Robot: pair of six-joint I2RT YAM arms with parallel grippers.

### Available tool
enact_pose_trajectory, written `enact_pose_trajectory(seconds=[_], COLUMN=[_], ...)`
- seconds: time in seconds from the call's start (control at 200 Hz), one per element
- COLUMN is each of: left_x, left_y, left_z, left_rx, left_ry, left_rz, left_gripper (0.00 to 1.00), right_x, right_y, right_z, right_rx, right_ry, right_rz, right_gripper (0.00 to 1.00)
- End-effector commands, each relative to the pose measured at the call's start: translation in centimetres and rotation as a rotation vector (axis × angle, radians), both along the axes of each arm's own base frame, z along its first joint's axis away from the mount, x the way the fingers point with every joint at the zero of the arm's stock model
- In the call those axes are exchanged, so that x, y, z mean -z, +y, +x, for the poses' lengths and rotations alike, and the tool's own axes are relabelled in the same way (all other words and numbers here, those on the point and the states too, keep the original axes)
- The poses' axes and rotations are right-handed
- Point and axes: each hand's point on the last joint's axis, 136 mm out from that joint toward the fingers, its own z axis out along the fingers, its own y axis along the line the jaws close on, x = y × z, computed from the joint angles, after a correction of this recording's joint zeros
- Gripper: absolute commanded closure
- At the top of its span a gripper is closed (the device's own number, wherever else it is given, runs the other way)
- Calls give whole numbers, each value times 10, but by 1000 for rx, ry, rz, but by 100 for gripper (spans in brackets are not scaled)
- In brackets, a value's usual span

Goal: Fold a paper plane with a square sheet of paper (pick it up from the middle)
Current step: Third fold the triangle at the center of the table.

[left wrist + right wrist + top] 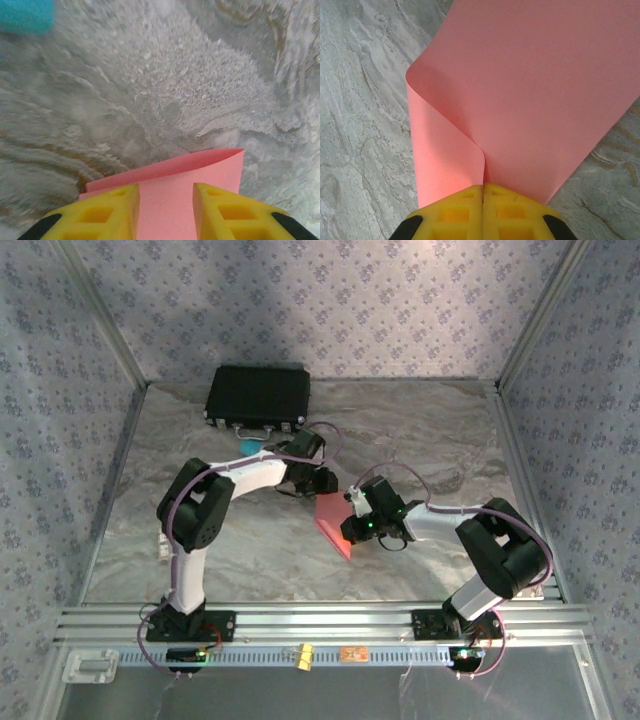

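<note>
The square sheet of paper (335,520), salmon pink, is bent over on itself near the middle of the table. My right gripper (358,524) is shut on a doubled fold of it; in the right wrist view the yellow fingers (465,205) pinch the paper (530,90) where two layers meet. My left gripper (318,480) sits at the sheet's far end. Its yellow jaws stand apart in the left wrist view (166,200), with the curled paper edge (200,167) lying between and below them, untouched by either pad.
A black case (258,395) stands at the back of the marbled table (430,430). A teal cylinder (250,444) lies just in front of it, near the left arm, and shows at the top left of the left wrist view (25,15). Patterned walls enclose the table.
</note>
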Motion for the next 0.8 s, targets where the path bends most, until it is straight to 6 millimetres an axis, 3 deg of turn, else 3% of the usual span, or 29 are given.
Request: enact_pose_trajectory(seconds=[0.0,0.095,0.3,0.605,0.794], left_x=[-36,-41,-39,-29,-27], left_y=[15,20,19,0,-3], left_z=[4,-7,-40,-74,-79], left_rx=[-63,-90,-172,-153,-173], left_ry=[-70,-66,1,21,18], left_rz=[15,-30,-216,-261,-264], left_gripper=[66,72,100,100,100], right_x=[16,13,16,16,16], right_y=[-15,-16,-20,-20,-22], right_z=[-5,-4,-2,-1,0], right_rx=[42,52,86,91,109], right_ry=[32,21,27,25,20], right_rz=[-68,-65,-79,-75,-67], right_gripper=[100,100,100,100,100])
